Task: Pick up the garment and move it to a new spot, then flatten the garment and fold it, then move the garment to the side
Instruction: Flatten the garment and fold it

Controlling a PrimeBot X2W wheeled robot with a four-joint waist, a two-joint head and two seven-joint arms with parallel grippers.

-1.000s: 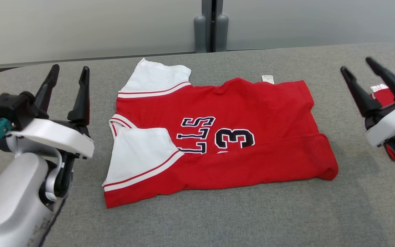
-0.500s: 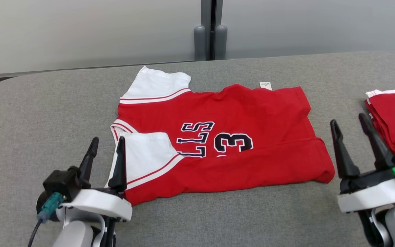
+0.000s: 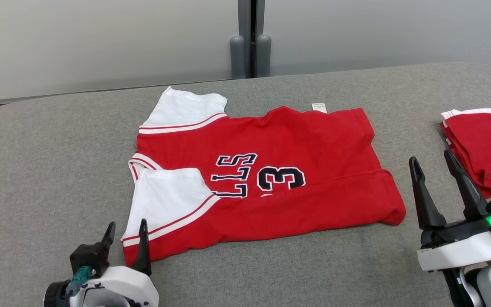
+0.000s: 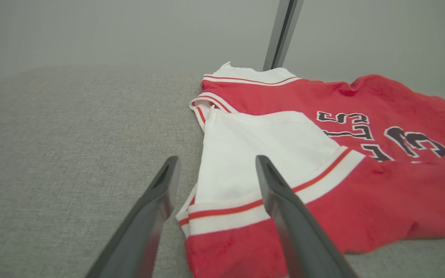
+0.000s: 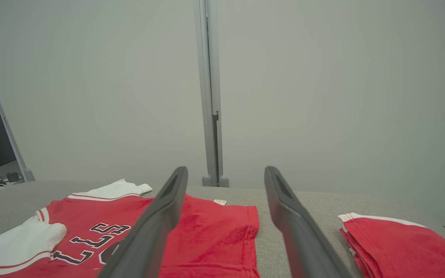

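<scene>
Centre of the grey fabric-covered counter (image 3: 36,170): red short-sleeved jersey (image 3: 313,140) with white, red-striped sleeves and dark lettering. Lies flat and sideways, neck toward the robot's left, hem toward its right. Near long edge turned up over the lower part of the lettering, near white sleeve (image 3: 168,192) laid over the red body, far sleeve spread toward the pale grey wall panel (image 3: 100,42). Carries a small white care label (image 3: 319,107) poking out at the far edge. At the jersey's near-left corner, left pincer (image 3: 126,225): stands wide, grips nothing, straddles the striped sleeve hem in the left wrist view (image 4: 216,160); contact with the cloth unclear. Off the jersey's near-right corner, right pincer (image 3: 431,160): likewise spread wide and empty, fingers pointing away toward the wall. Sits between the jersey and a folded stack of red garments (image 3: 484,149) with a white top edge, just beside that stack, at the counter's right end and well apart from the jersey.
</scene>
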